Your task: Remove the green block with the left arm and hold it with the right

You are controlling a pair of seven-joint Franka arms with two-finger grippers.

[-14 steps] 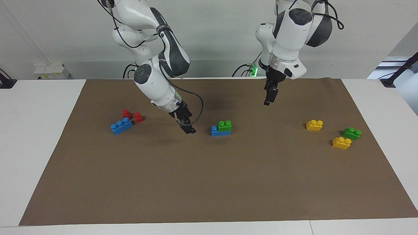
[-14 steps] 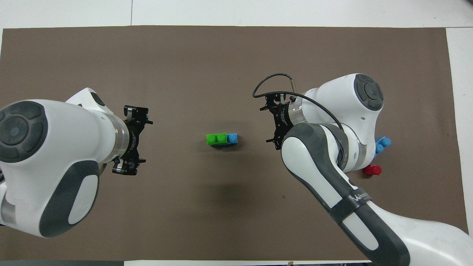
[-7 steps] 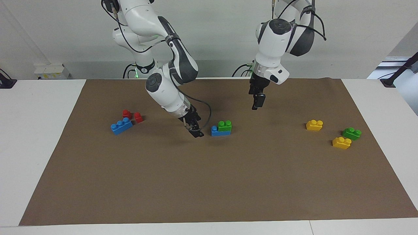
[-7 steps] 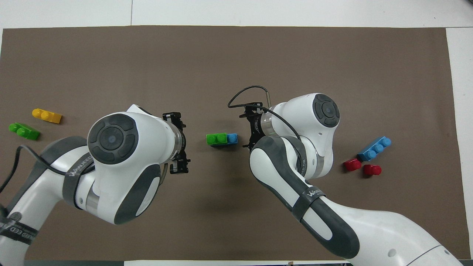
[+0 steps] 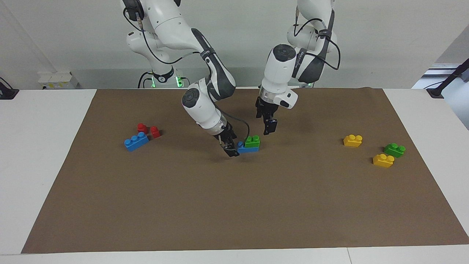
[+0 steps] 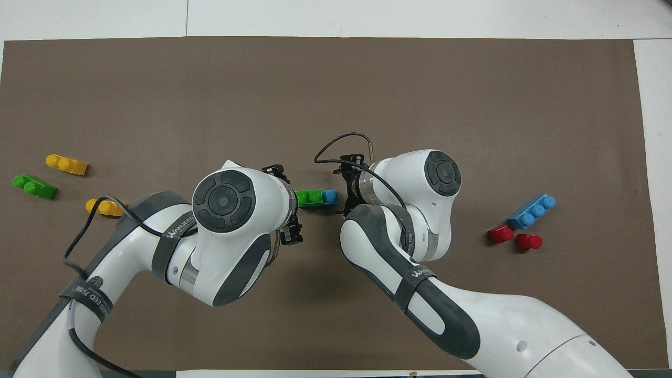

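Both arms are closing on the stacked pair mid-mat: the right gripper [image 5: 232, 151], jaws spread, is apparently reaching the blue block [image 5: 243, 148] low down, while the left gripper [image 5: 270, 129], also spread, is hovering beside the green block [image 5: 252, 141] seated on top; next, clamp the base, then pinch green

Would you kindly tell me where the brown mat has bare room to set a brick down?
The brown paper mat is bare along its edge farthest from the robots, and between the green-on-blue plastic brick stack and the nearest yellow two-stud brick. The middle is crowded: both end effectors flank that stack.
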